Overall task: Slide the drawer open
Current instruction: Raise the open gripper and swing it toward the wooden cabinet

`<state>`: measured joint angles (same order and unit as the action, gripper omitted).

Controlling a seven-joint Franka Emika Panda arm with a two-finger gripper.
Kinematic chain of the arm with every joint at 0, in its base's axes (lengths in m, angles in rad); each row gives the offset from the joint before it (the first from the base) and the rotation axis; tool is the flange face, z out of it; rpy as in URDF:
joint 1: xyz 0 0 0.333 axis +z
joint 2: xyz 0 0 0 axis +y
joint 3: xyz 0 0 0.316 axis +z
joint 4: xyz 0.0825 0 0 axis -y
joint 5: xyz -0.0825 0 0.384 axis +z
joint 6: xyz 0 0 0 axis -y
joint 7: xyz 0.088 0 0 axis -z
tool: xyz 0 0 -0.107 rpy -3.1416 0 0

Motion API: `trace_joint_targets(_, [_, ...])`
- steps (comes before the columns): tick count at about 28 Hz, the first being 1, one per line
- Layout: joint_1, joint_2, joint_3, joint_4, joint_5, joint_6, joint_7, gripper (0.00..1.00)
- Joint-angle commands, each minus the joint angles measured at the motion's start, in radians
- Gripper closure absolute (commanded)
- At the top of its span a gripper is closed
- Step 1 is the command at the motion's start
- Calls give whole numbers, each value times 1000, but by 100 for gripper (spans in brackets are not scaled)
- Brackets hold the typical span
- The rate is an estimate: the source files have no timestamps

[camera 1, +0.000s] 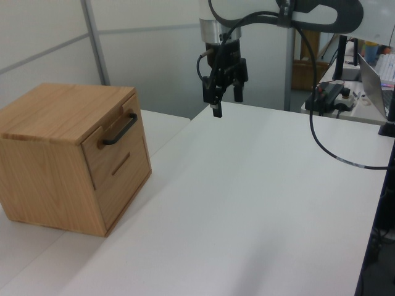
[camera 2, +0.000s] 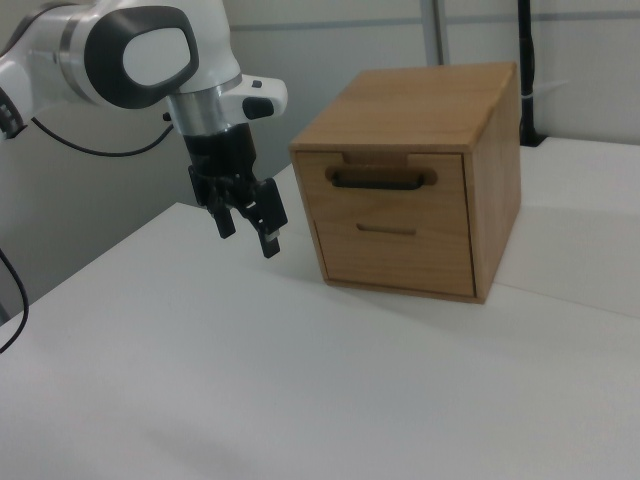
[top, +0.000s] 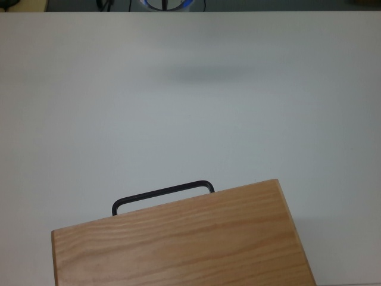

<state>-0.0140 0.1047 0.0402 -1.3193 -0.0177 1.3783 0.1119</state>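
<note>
Two seemingly parted fingers [camera 2: 245, 222] well apart from the drawer [camera 2: 386, 193]

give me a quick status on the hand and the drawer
Hand open, empty, hanging above the table, well short of the cabinet. Drawer fully shut, black handle untouched. Nothing on the table between hand and handle.

Drawer [camera 2: 388, 183] in cabinet [camera 2: 450, 110] on table [camera 2: 300, 380]
</note>
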Motion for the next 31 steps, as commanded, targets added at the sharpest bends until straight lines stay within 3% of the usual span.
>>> trace_joint_targets(1, [-24,-77,6,-18,-19,-47,135,0])
trace_joint_targets(6, [-27,-181,6,-129,-33,-44,181,0])
trace_joint_targets(12, [-29,-299,7,-276,-24,-7,478,0])
trace_joint_targets(17, [-29,-405,9,-409,-5,92,624,0])
trace_joint_targets(27, [-23,-620,9,-632,33,272,799,0])
trace_joint_targets(31, [-11,-675,9,-716,35,324,834,0])
